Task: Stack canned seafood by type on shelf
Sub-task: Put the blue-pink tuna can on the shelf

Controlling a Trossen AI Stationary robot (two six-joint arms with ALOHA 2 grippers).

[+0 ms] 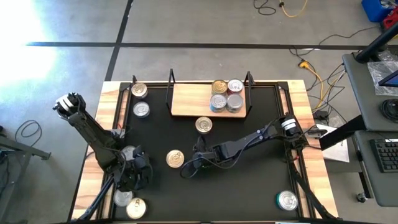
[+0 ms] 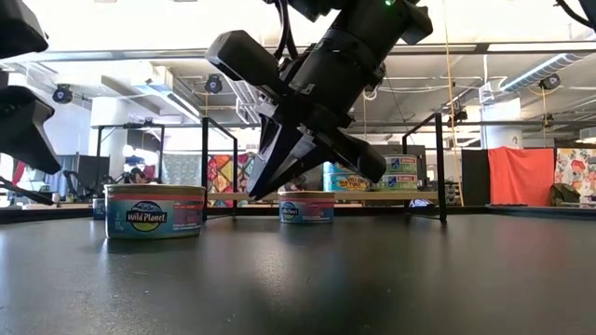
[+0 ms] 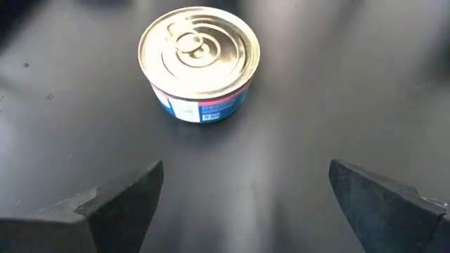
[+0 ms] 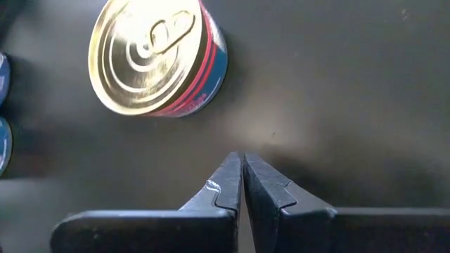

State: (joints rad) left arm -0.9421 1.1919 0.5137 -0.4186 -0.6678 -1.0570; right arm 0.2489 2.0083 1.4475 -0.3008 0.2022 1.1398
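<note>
Both arms low over the table, one gripper spread, one pinched.

The left gripper (image 3: 246,204) sits at the lower left of the high view, arm angling down from the upper left, its fingers (image 3: 119,204) standing wide apart with nothing between them. The right gripper (image 4: 242,179) reaches from the right edge toward lower centre, its fingertips pressed together, tilted down at the tabletop.

Grey concrete floor (image 1: 205,25) crossed by dark lines, cables (image 1: 311,68) trailing beside.
</note>
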